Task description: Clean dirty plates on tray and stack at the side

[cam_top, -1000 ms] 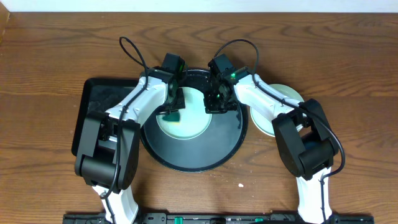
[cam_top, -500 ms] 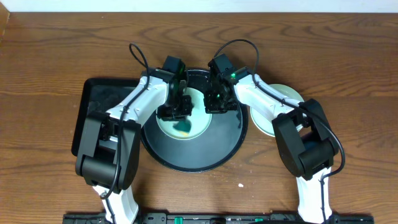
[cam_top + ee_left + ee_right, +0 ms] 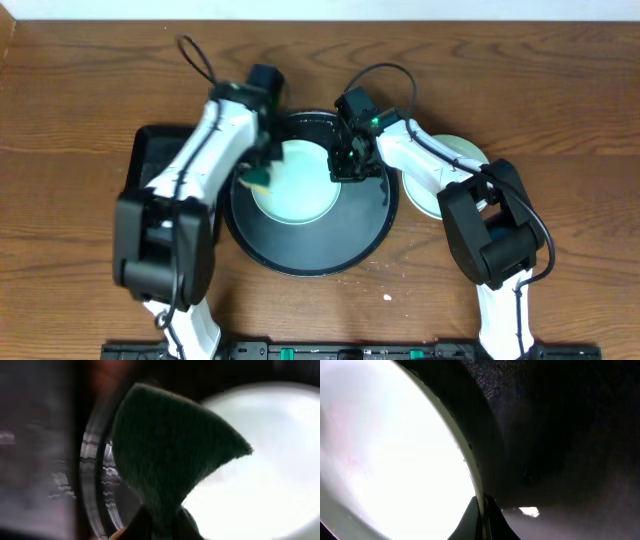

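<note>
A pale mint-green plate lies on the large round black tray. My right gripper is shut on the plate's right rim; the right wrist view shows the jaws pinching the rim of the plate. My left gripper is shut on a dark green scouring pad over the tray's left rim, beside the plate's left edge. The left wrist view shows the pad in the jaws, with the plate to the right. Another pale plate lies to the right of the tray, partly hidden by the right arm.
A smaller rectangular black tray lies to the left of the round tray, under the left arm. A small white speck lies on the wooden table near the front.
My left gripper has moved left with the scouring pad, from the plate's middle to the tray's left rim. The right gripper still holds the plate's rim.
</note>
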Action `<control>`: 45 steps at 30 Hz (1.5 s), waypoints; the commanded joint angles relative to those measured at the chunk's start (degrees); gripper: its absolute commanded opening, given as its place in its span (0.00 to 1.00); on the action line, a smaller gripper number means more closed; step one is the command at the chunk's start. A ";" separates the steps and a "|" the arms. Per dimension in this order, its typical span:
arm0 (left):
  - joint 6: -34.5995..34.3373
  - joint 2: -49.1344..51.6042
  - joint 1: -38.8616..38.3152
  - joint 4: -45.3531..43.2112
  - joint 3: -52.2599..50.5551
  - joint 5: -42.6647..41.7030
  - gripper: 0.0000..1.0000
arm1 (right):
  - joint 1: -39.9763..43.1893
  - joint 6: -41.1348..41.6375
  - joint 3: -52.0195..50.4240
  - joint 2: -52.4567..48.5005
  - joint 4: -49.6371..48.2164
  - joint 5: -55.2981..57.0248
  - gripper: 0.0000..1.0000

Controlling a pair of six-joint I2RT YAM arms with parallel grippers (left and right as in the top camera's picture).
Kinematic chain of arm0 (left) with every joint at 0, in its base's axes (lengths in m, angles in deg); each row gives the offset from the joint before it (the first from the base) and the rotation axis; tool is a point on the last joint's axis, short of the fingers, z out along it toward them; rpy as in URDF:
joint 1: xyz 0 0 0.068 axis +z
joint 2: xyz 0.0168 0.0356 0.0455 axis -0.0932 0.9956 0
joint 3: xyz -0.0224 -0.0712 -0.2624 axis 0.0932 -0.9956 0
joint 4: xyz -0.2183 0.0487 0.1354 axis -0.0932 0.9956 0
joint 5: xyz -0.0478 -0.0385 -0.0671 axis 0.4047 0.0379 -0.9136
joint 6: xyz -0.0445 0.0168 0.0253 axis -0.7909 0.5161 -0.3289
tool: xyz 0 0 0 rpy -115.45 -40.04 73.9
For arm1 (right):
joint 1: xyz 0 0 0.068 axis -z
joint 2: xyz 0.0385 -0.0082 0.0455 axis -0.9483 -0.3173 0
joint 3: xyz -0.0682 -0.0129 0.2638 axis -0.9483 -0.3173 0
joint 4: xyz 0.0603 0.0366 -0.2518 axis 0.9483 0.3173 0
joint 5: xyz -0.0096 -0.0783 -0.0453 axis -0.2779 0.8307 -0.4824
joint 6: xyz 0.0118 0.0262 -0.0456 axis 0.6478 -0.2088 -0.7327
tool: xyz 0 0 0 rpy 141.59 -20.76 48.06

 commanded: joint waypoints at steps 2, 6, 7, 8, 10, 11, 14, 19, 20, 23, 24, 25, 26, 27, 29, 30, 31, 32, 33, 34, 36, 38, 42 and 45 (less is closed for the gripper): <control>-1.25 -7.45 5.25 5.97 5.40 4.35 0.07 | -0.59 -1.66 -1.16 -0.26 0.57 2.03 0.01; -1.81 -10.88 10.08 7.89 5.40 4.37 0.07 | -0.66 -5.20 -0.61 1.70 1.14 2.34 0.01; -1.81 -11.21 11.13 8.02 5.40 4.37 0.07 | -0.72 -5.38 -0.52 2.58 1.18 3.37 0.01; -1.81 -11.45 12.26 8.07 5.40 4.37 0.07 | -0.81 -5.38 -0.52 3.39 1.18 4.44 0.01; -1.79 -11.41 14.45 8.07 5.35 4.37 0.08 | -1.16 -5.40 -0.50 6.25 1.16 9.09 0.01; -1.79 -11.32 15.30 8.02 5.22 4.37 0.07 | -1.38 -5.73 -0.50 7.74 1.18 11.45 0.01; -1.81 -11.21 17.40 7.78 5.07 4.37 0.08 | -2.56 -7.78 -0.50 12.66 1.42 18.29 0.01; -2.01 -11.21 18.67 7.80 5.07 4.37 0.07 | -5.40 -13.00 -0.50 19.21 2.73 28.85 0.01; -2.01 -11.21 18.64 7.82 5.07 4.37 0.08 | -6.14 -13.42 -0.50 20.11 3.17 30.95 0.01; -2.03 -11.21 18.64 7.80 5.07 4.37 0.07 | -9.64 -13.55 -0.50 22.84 4.66 40.83 0.01; -2.03 -11.21 18.64 7.80 5.07 4.37 0.07 | -10.99 -13.55 -0.50 23.52 4.87 44.04 0.01; -2.03 -11.21 18.64 7.80 5.07 4.37 0.08 | -12.31 -13.55 -0.50 24.04 5.07 47.19 0.01; -2.01 -11.21 18.64 7.78 5.07 4.37 0.08 | -13.53 -13.55 -0.52 24.48 5.14 50.12 0.01; -2.03 -11.21 18.64 7.80 5.07 4.37 0.08 | -15.08 -13.55 -0.50 24.92 5.14 53.94 0.01; -2.01 -11.21 18.64 7.80 5.07 4.37 0.08 | -18.49 -13.75 -0.50 25.31 4.81 62.73 0.01; -2.03 -11.21 18.64 7.80 5.07 4.37 0.07 | -19.63 -14.43 -0.50 25.31 4.55 65.35 0.01; -2.03 -11.21 18.64 7.80 5.07 4.37 0.07 | -20.68 -15.19 -0.50 25.31 4.31 67.98 0.01; -2.03 -11.21 18.64 7.85 5.07 4.35 0.07 | -22.88 -17.00 -0.50 25.31 3.72 73.13 0.01; -2.03 -11.21 18.64 7.89 5.07 4.35 0.07 | -24.06 -17.99 -0.50 25.31 3.39 75.23 0.01; -2.03 -11.21 18.64 8.00 5.07 4.35 0.07 | -25.16 -19.56 -0.50 25.31 3.02 76.52 0.01; -2.03 -11.21 18.64 8.04 5.07 4.35 0.07 | -26.75 -22.05 -0.50 25.33 2.27 78.55 0.01; -2.03 -11.21 18.64 8.04 5.07 4.35 0.07 | -28.30 -23.21 -0.50 25.33 1.11 81.42 0.01; -2.01 -11.21 18.64 8.22 5.07 4.35 0.07 | -29.88 -25.86 -0.50 25.35 -3.19 88.41 0.01; -2.01 -11.21 18.64 8.31 5.07 4.35 0.08 | -30.71 -29.42 -0.50 25.35 -6.93 90.29 0.01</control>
